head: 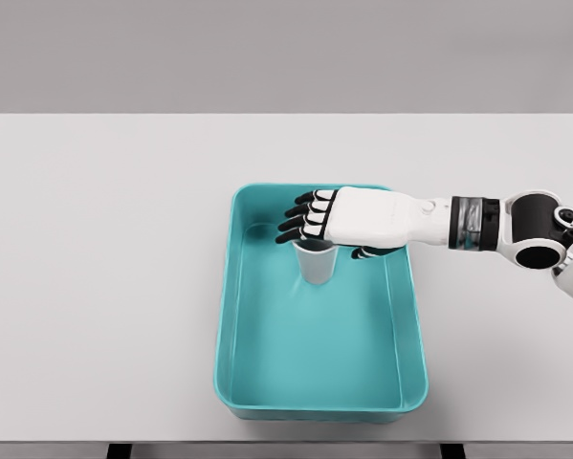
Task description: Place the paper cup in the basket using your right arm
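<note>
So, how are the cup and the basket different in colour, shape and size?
Colour: the cup is pale grey-white, while the basket is teal.
Shape: the cup is round and tapers downward; the basket is a rectangular tray with rounded corners.
Size: the cup is much smaller and stands inside the basket, near its far end.
Contact: the right hand is over the cup; nothing holds the basket, which lies on the table.
Both are upright and open at the top.

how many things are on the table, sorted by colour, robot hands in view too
Teal: 1, the basket
Light grey-white: 1, the paper cup, upright inside the basket
Robot hands in view: 1, the right hand, white with black fingers, above the cup; whether it grips the cup cannot be told
Total: 2 things on the white table, plus 1 hand
</note>
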Available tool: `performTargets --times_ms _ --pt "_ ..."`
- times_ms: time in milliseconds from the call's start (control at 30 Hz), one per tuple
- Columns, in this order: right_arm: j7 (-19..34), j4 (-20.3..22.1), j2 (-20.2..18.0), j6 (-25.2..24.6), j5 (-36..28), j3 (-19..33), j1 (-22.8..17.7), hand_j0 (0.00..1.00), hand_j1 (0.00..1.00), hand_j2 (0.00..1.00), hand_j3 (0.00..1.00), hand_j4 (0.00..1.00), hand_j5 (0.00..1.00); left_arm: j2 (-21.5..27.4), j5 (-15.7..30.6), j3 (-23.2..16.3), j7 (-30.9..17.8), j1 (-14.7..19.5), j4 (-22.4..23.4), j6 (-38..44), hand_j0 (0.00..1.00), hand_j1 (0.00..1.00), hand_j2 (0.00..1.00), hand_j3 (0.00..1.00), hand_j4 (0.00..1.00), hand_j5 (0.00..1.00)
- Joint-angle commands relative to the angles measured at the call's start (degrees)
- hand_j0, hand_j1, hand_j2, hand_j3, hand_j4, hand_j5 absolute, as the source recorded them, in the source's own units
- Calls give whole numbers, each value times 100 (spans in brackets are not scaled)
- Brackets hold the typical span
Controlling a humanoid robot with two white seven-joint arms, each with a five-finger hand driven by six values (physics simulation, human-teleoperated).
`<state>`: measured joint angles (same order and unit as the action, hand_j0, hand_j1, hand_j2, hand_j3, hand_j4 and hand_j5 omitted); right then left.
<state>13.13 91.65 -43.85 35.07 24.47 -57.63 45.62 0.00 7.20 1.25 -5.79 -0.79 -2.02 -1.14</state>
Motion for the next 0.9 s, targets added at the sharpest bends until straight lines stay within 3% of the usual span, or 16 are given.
performTargets --times_ms 0,567,767,867 --pt "-3 2 -19 -7 -47 6 0 100 100 100 100 100 100 0 1 -2 -1 0 0 0 100 100 100 100 100 100" --pt "-3 2 -203 -7 -100 85 219 100 100 100 100 100 100 0 1 -2 -1 0 0 0 100 100 100 100 100 100" --pt "-21 10 -871 -7 -126 208 800 100 100 100 100 100 100 0 1 -2 -1 0 0 0 100 100 100 100 100 100" --pt "-12 -156 -1380 -7 -680 252 844 100 100 100 100 100 100 0 1 -2 -1 0 0 0 100 100 100 100 100 100"
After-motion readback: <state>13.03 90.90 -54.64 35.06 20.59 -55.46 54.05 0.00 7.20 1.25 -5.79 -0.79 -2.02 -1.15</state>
